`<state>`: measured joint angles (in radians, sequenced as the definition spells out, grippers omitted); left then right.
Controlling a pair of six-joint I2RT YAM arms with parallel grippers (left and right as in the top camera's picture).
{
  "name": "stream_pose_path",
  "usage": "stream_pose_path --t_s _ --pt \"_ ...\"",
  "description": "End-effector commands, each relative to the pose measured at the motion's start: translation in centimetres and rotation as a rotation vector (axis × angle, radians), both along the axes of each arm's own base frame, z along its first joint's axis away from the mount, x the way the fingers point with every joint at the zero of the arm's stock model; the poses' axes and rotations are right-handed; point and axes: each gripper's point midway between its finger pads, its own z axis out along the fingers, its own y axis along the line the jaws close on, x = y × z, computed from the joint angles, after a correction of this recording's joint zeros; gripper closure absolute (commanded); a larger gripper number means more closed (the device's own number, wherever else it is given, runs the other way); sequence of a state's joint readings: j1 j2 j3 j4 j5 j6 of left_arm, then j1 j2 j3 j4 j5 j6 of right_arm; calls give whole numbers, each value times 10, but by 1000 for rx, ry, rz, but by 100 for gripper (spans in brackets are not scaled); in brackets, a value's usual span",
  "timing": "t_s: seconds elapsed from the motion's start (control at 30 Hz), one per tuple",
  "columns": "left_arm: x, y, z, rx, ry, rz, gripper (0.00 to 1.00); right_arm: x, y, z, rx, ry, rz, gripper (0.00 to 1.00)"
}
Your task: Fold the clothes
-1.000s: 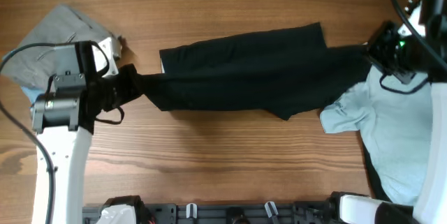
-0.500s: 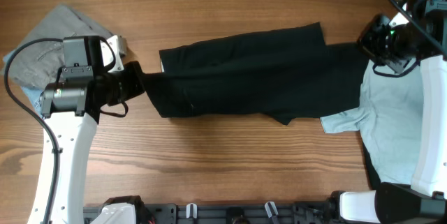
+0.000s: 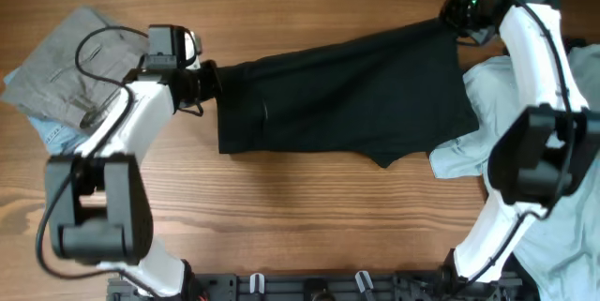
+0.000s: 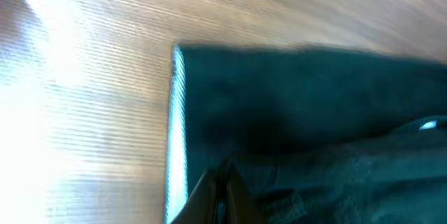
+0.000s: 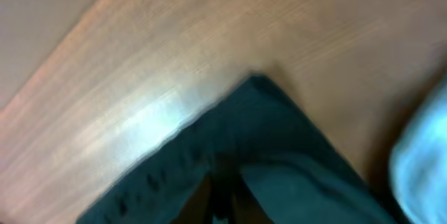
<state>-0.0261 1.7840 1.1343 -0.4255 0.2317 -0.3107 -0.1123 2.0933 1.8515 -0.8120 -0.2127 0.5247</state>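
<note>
Shorts, black, are partly lifted off the table, mid-table, long axis left-right. The left end is pinched by the left gripper, the far right corner by the right gripper. In the left wrist view the fingers are closed narrow on a fold of black cloth beside a pale hem edge. The right wrist view is blurred, but the corner of cloth is seen running in between closed fingers, so it is judged held. Opposite ends are gripped, presumably so the cloth is kept taut and square as the fold is made.

A pale blue T-shirt is lying at the right, its sleeve just touching the shorts' lower right edge; snagging is a risk if that end is dragged. Grey trousers are piled at far left, apart from the shorts. A fold is being made, the held edge carried over to the far edge; task is judged early.
</note>
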Motion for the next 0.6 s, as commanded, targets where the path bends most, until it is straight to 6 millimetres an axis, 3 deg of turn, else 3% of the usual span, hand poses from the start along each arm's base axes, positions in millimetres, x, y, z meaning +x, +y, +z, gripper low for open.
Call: stream_pose_path --t_s 0.0,0.03,0.1,0.13,0.17,0.2,0.3,0.33,0.37,0.4,0.43,0.5,0.57 --pt "19 24 -24 81 -20 113 83 15 0 -22 25 -16 35 87" --pt "25 24 -22 70 -41 130 74 19 1 -26 26 -24 41 86" --pt "35 24 -17 57 -86 147 43 24 1 -26 16 -45 55 74" --pt "40 24 -13 53 -111 150 34 26 0 -24 4 -60 68 53" --pt "42 24 -12 52 -117 150 19 27 0 -24 -5 -68 84 50" --pt "41 24 -13 53 -111 150 14 27 0 -24 -7 -66 84 49" --pt "22 21 -25 47 -21 138 19 19 0 -28 -27 -39 126 50" --pt "12 15 -29 17 24 119 23 12 1 -33 -24 -7 133 57" --pt "4 8 -30 -20 56 98 29 3 2 -37 -15 37 134 72" --pt "-3 1 -29 -54 84 79 37 -13 5 -44 -7 103 147 79" --pt "-9 -2 -29 -71 112 71 46 -37 6 -53 -7 206 167 94" --pt "-19 -2 -33 -65 154 70 50 -78 -1 -71 -43 391 150 96" --pt "-26 -2 -35 -57 178 57 46 -114 -4 -94 -54 534 144 95"
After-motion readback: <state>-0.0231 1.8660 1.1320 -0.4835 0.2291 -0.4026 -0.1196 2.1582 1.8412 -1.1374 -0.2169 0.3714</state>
